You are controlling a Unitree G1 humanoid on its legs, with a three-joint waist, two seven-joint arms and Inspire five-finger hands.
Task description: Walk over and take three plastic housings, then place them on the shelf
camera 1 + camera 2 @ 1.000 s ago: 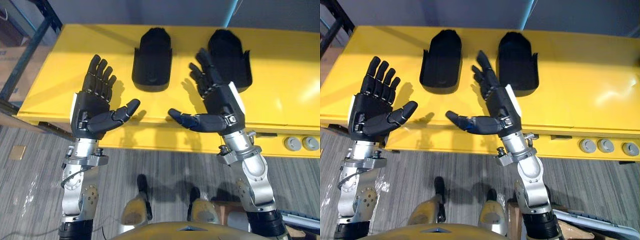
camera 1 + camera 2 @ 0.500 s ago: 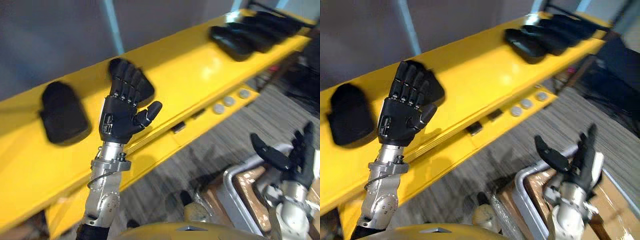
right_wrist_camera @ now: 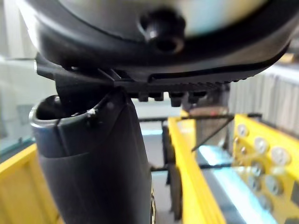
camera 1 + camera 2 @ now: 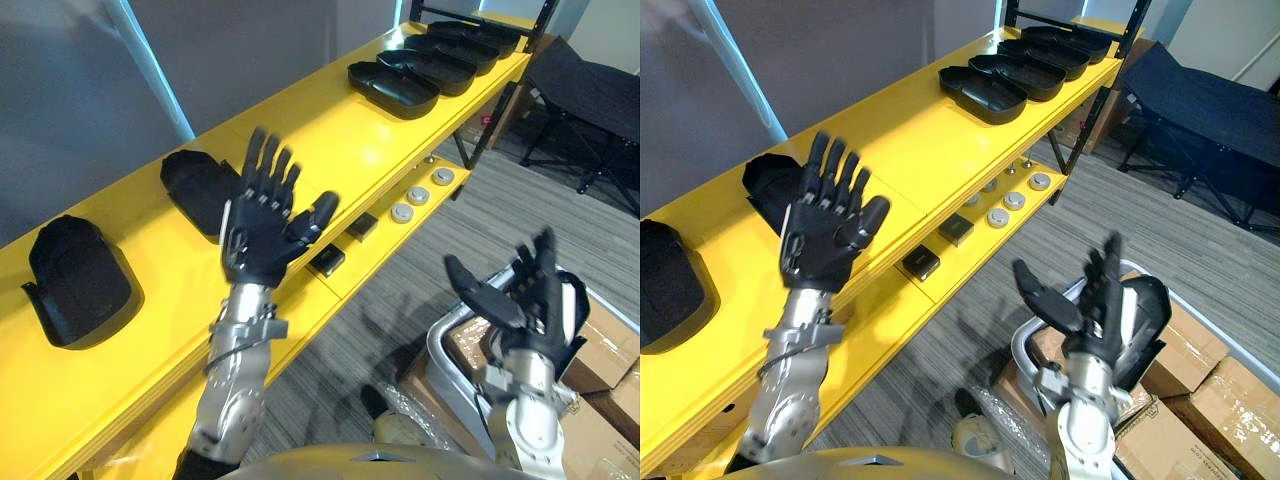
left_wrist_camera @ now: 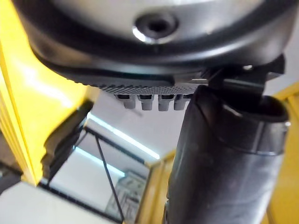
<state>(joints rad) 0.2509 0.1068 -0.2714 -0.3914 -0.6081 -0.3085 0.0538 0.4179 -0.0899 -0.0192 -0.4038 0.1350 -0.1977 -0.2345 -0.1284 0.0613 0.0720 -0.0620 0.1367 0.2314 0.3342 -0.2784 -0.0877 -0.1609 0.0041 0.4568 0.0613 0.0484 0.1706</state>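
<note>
Left hand (image 4: 262, 235) and right hand (image 4: 530, 310) are both empty with fingers spread straight, the left raised over the yellow table (image 4: 330, 150) beside one black plastic housing (image 4: 200, 190), a second housing (image 4: 75, 285) further left, a row of housings (image 4: 395, 88) at the far end, the right above cardboard boxes (image 4: 600, 350).

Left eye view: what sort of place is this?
Likely a factory or warehouse work line: a long yellow bench with black plastic housings laid along it, round grey parts on its lower shelf, cardboard boxes on the floor.
</note>
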